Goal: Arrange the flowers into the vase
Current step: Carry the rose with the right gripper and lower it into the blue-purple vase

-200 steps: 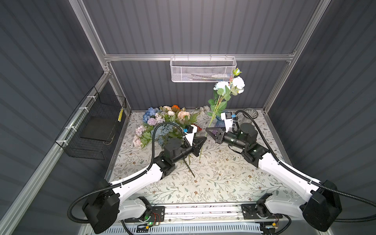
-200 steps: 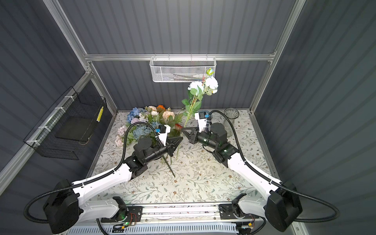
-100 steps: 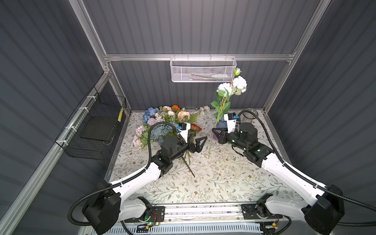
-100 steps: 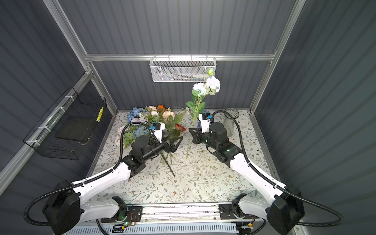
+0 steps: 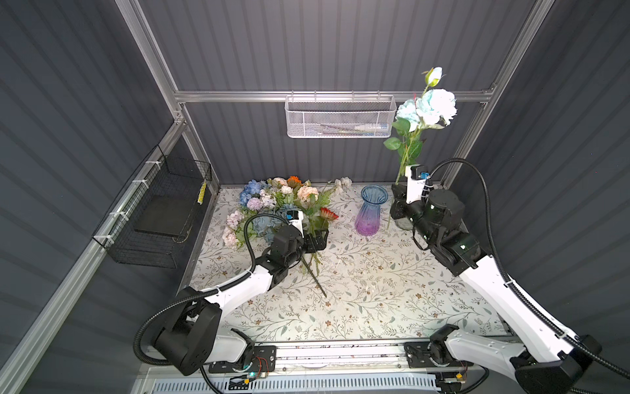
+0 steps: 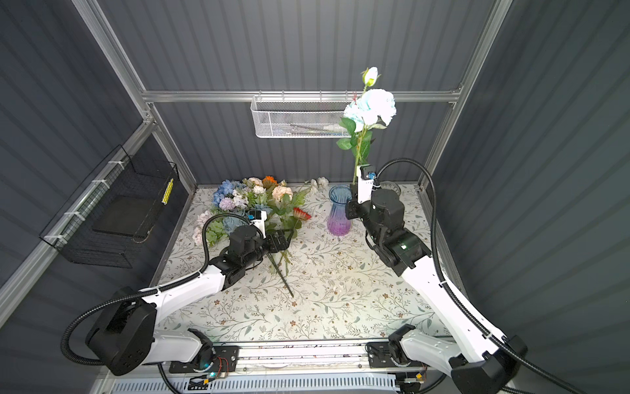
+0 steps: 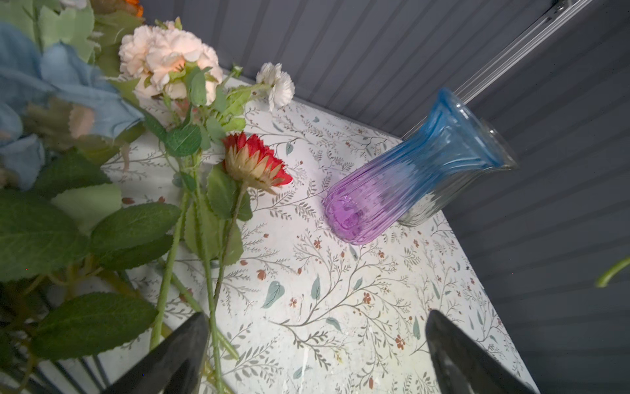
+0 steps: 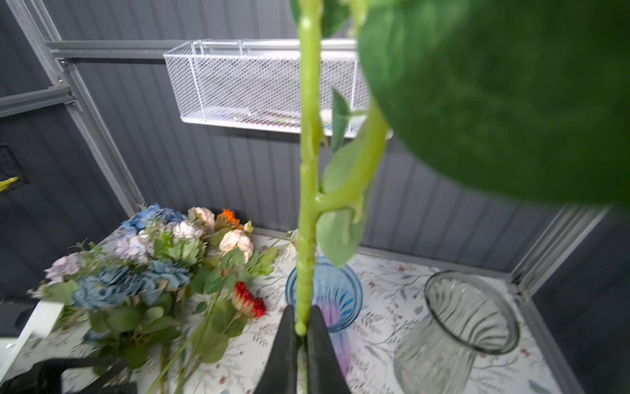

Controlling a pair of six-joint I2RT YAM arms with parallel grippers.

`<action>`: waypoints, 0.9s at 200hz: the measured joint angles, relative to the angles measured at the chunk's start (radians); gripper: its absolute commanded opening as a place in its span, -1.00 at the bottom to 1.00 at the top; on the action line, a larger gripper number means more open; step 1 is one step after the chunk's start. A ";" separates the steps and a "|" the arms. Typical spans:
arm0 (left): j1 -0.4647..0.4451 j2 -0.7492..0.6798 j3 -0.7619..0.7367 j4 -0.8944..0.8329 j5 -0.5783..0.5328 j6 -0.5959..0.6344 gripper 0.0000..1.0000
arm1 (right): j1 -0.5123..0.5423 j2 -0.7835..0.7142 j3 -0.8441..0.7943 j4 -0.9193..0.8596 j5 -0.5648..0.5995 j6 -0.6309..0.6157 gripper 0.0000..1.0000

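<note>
The right gripper (image 8: 301, 336) is seen clenched on the lower stem of a rose spray (image 5: 430, 108) bearing 2 open white and pale-blue heads and 1 bud. The spray is held upright, just beside the blue-to-purple glass vase (image 5: 371, 210), and its lower end is seen hanging outside that vase, close to the wall. The vase is stood upright on the floral tabletop (image 5: 368, 283). A clear glass vase (image 8: 456, 327) is placed just beside the coloured vase, on the side away from the heap of flowers (image 5: 279, 201), and in both top views it is largely hidden by the right gripper. The heap is laid near the vase, with blue, peach, lilac, cream and orange heads and stems pointing toward the front edge. A red bloom (image 7: 255, 163) is found at the edge of the heap nearest the vase. The left gripper (image 7: 315, 327) is held low over the stems of the heap, on the heap side of the vase, with its jaws spread wide and nothing between them. 1 of its fingers (image 7: 177, 354) is seen right beside several green stems. A white mesh basket (image 5: 341, 117) is hung on the back wall above the vase, and a black wire basket (image 5: 160, 218) is fixed to the side wall, beyond the heap from the vase.
</note>
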 measured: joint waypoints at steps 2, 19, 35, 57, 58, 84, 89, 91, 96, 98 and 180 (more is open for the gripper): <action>0.000 0.002 0.000 -0.003 0.000 -0.001 1.00 | -0.003 0.008 0.007 0.006 0.003 -0.008 -1.00; 0.000 0.006 0.000 -0.018 -0.003 -0.007 1.00 | -0.031 0.072 0.058 0.050 0.005 -0.050 -1.00; 0.000 0.006 0.000 -0.026 -0.004 -0.008 0.99 | -0.061 0.126 0.091 0.101 0.001 -0.074 -1.00; 0.000 0.006 0.000 -0.036 -0.007 -0.008 0.99 | -0.098 0.199 0.131 0.176 -0.021 -0.086 -1.00; 0.000 0.006 0.000 -0.036 -0.007 -0.008 0.99 | -0.100 0.202 0.132 0.178 -0.022 -0.087 -1.00; 0.000 0.006 0.001 -0.052 -0.018 -0.008 0.99 | -0.123 0.277 0.172 0.251 -0.068 -0.083 -1.00; 0.000 0.006 0.001 -0.055 -0.020 -0.008 1.00 | -0.126 0.287 0.174 0.267 -0.082 -0.082 -1.00; 0.000 0.006 0.002 -0.055 -0.022 -0.008 0.99 | -0.126 0.291 0.174 0.274 -0.089 -0.080 -1.00; 0.000 0.006 0.002 -0.056 -0.023 -0.008 0.99 | -0.127 0.299 0.174 0.283 -0.103 -0.079 -1.00; 0.000 0.006 0.002 -0.056 -0.023 -0.008 0.99 | -0.127 0.303 0.173 0.289 -0.110 -0.077 -1.00; 0.000 0.007 0.017 -0.071 -0.029 -0.003 1.00 | -0.127 0.336 -0.075 0.481 -0.203 -0.048 -1.00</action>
